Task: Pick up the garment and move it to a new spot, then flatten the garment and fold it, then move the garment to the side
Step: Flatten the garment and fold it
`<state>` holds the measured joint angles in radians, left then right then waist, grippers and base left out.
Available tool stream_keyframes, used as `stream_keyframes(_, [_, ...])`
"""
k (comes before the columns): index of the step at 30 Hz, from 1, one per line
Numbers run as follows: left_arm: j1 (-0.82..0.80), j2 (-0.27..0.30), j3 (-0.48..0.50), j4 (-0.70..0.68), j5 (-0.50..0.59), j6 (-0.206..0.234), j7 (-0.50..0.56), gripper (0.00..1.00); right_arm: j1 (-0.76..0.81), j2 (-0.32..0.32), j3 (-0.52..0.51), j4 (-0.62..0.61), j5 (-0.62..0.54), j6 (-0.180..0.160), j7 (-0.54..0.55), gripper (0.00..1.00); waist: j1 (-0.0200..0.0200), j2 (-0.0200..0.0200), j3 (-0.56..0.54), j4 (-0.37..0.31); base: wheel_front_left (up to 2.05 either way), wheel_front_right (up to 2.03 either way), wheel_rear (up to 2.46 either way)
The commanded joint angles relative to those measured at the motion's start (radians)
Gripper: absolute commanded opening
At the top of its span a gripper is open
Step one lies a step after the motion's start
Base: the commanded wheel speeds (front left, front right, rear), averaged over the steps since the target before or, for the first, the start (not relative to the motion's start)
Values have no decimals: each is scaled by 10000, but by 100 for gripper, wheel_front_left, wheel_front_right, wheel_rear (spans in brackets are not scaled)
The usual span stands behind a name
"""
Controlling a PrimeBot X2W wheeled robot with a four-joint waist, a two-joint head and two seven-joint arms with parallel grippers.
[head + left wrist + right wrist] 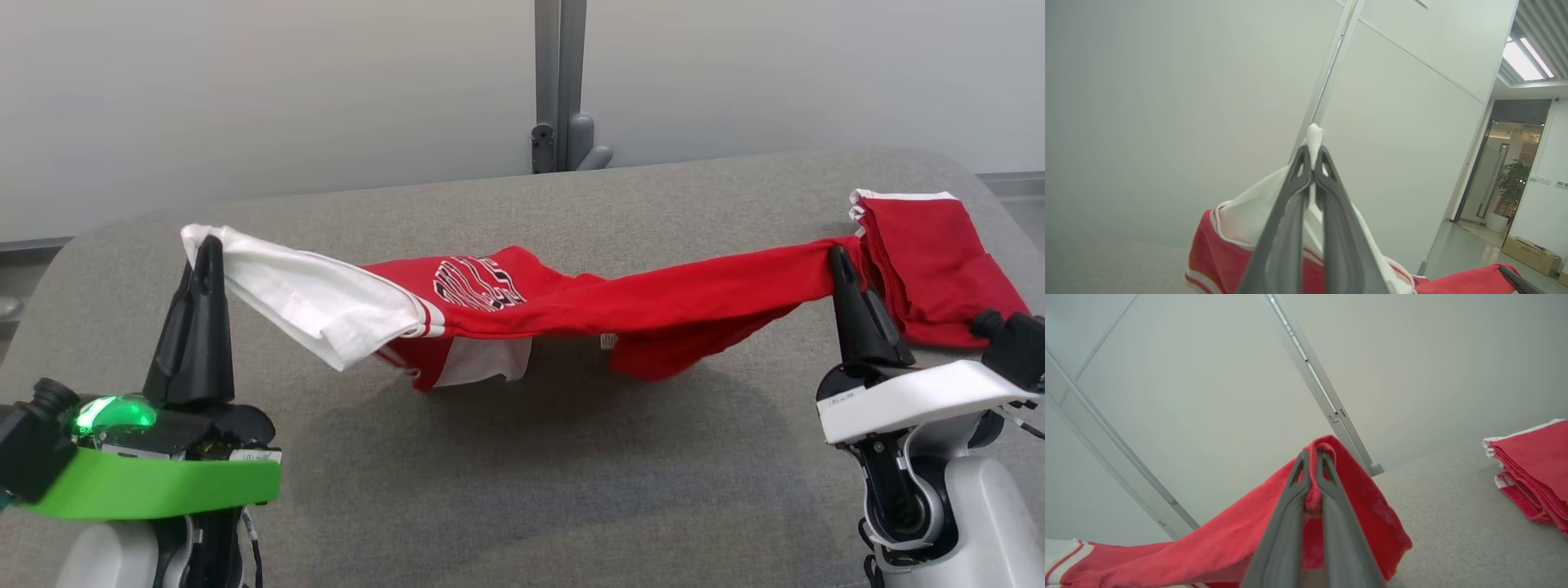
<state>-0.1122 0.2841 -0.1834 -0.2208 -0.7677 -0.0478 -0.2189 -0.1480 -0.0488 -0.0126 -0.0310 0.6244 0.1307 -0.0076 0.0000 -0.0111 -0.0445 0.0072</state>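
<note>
The garment (571,306) is a red shirt with white sleeves and a black-and-white print, stretched in the air between my two grippers and sagging in the middle above the grey table (522,457). My left gripper (209,245) is shut on its white sleeve end (1314,136) at the left. My right gripper (837,255) is shut on its red end (1325,447) at the right. The same cloth hangs behind both pairs of fingers in the wrist views, the garment (1241,232) on the left and the garment (1216,547) on the right.
A stack of folded red garments (927,261) lies at the table's back right, close beside my right gripper, and the stack (1535,469) appears at the right of the right wrist view. A grey wall with a metal post (559,82) stands behind the table.
</note>
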Motion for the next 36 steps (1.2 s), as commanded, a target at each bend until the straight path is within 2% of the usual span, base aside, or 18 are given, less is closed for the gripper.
stream_keyframes(1, [-248,104,75,-612,-108,152,182,0,68,-35,-2,-501,148,-3,143,0,0,111,-155,-150,0,0,0])
stream_keyframes(12, [-1837,419,29,-2791,-161,549,1361,0,-422,-31,-374,-2531,441,-1,812,0,0,111,-195,-326,0,0,0])
stream_keyframes(18, [-3285,635,-138,-2479,-225,517,2202,0,-1121,-27,-630,-2476,514,-1,1403,0,0,111,176,-294,0,0,0])
stream_keyframes(23, [-4814,683,-248,-1073,-491,374,2797,0,-2511,-27,-513,-1424,418,-1,1964,0,0,111,933,-292,0,0,0])
stream_keyframes(28, [-7232,811,-300,1057,-184,215,3208,0,-5206,-27,-410,563,69,0,2086,0,0,111,2180,-378,0,0,0])
stream_keyframes(32, [-9556,923,-373,3249,528,131,3065,0,-7888,-27,-216,2767,-294,-1,1442,0,0,111,2966,-468,0,0,0])
stream_keyframes(36, [-11552,833,-506,5088,1337,60,2299,0,-10287,-24,-59,5207,-807,-1,22,0,0,111,3476,-511,0,0,0])
